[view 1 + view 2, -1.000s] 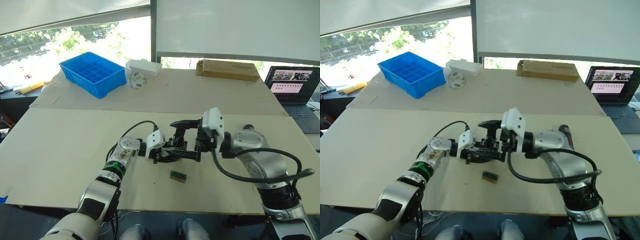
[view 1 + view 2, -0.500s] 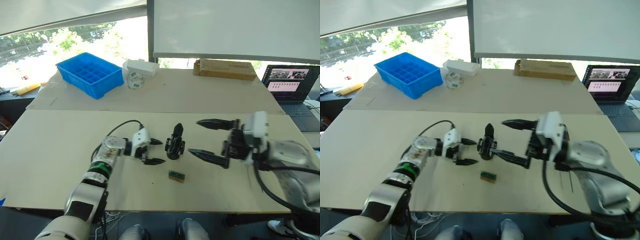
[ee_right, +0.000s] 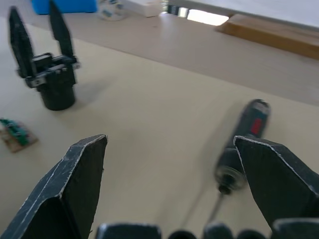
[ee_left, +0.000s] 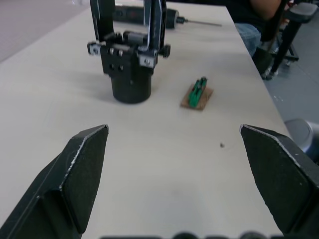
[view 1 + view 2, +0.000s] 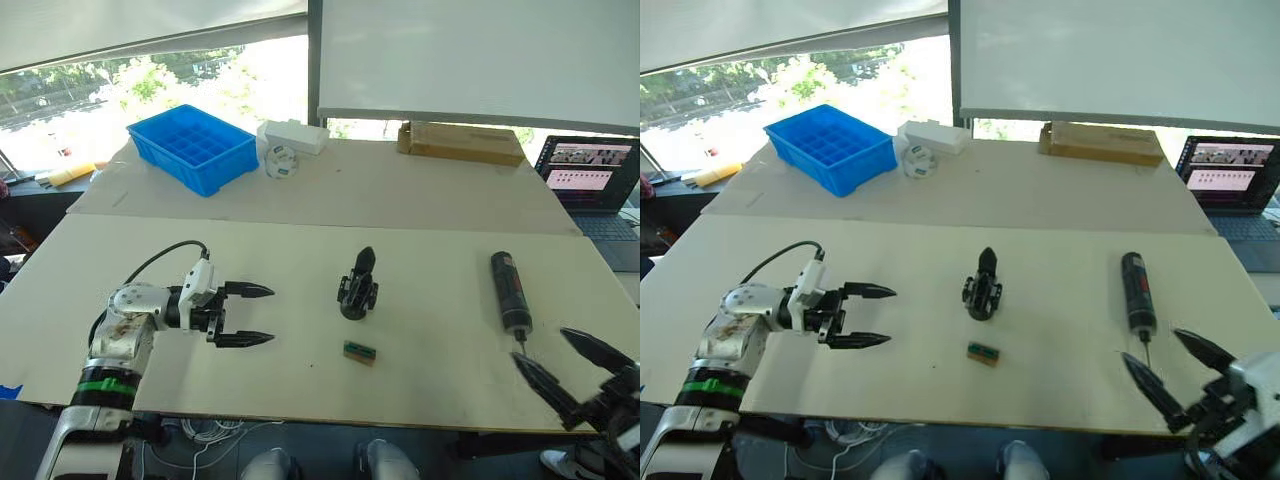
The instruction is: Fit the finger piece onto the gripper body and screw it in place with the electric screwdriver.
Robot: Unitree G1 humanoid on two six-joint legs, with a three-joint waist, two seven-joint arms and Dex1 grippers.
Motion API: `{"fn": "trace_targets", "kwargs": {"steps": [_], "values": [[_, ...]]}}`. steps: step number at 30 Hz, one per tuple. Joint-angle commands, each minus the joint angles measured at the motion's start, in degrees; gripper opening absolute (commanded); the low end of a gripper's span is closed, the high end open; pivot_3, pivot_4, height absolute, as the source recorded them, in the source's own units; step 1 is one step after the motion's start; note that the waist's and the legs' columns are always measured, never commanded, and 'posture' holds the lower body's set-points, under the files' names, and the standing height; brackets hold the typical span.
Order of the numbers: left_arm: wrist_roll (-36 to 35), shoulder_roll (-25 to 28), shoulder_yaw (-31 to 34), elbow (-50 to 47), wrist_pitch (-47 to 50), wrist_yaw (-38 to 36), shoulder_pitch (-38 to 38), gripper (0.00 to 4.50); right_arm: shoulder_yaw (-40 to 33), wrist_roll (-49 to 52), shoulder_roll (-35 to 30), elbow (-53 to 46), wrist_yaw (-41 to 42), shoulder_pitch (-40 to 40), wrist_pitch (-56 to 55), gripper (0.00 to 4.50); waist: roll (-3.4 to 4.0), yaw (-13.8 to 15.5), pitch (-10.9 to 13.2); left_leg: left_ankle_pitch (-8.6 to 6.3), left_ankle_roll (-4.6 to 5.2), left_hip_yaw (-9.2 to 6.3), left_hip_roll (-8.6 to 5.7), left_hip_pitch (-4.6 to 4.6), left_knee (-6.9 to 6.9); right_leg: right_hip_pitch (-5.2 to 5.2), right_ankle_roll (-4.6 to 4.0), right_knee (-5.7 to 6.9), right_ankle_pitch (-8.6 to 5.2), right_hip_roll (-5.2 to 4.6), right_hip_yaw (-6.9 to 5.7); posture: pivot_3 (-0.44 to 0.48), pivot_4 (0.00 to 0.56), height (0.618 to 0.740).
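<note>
Standing mid-table, the gripper body [image 5: 356,285] carries two fingers — the electric screwdriver [image 5: 508,290] lies to its right. Both pincers — left gripper [image 5: 243,315], right gripper [image 5: 567,363] — gape empty; the right should grasp the barrel squarely.

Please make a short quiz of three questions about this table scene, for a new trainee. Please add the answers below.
1. True or false: the left gripper is shut on the gripper body.
2. Which thing lies nearest the right gripper? A) blue tray B) electric screwdriver C) cardboard box
3. Fill in: the small green block lies between the gripper body and the table's ____ edge.

Key:
1. False; it is open and apart from the body.
2. B
3. near
</note>
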Motion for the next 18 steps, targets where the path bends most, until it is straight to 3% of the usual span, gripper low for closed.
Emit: {"fn": "trace_targets", "kwargs": {"steps": [1, 6, 11, 14, 18], "values": [[-4.5, -0.4, 2.0, -7.7, 3.3, 3.4, 1.5, 4.46, -1.4, -0.4, -1.5, 0.1, -4.8, -1.2, 0.8, 4.5, 0.02, -0.2, 0.0, -0.16, -0.26, 0.0, 0.01, 0.11, -0.03, 0.08, -0.05, 0.01, -0.03, -0.05, 0.13, 0.0, 0.15, 0.74], [-9.0, -3.7, 3.0, -12.0, 8.5, 10.8, -2.2, 4.46, 1.1, -1.3, -16.0, 6.5, -12.4, -11.9, 15.3, 4.5, 0.03, -0.5, 0.0, 0.05, 0.11, 0.09, -0.04, 0.19, -0.04, 0.14, -0.2, 0.03, 0.05, -0.06, 0.49, 0.0, 0.15, 0.74], [-9.1, -4.4, 0.9, -12.0, 9.6, 11.1, -5.4, 4.46, 12.9, -4.8, -29.4, 20.3, -17.0, -28.2, 30.1, 4.5, 0.04, -0.4, 0.0, 0.08, 0.09, 0.08, -0.03, 0.2, -0.1, 0.13, -0.67, 0.02, 0.3, 0.12, 0.45, 0.0, 0.15, 0.74], [-9.2, -4.9, 0.2, -12.1, 9.4, 11.2, -6.0, 4.46, 20.4, -6.0, -30.2, 27.4, -18.5, -38.1, 35.2, 4.5, 0.02, -0.5, 0.0, 0.12, 0.04, 0.08, -0.03, 0.21, -0.11, 0.17, -0.68, -0.02, 0.29, 0.26, 0.4, 0.0, 0.15, 0.74], [-9.9, -4.8, -0.8, -13.9, 10.3, 10.7, -5.4, 4.46, 24.7, -7.4, -28.2, 32.9, -20.7, -45.8, 39.8, 4.5, 0.02, -0.4, 0.0, 0.13, 0.04, 0.08, -0.02, 0.13, -0.1, 0.13, -0.65, -0.05, 0.28, 0.28, 0.37, 0.0, 0.15, 0.74]]}}
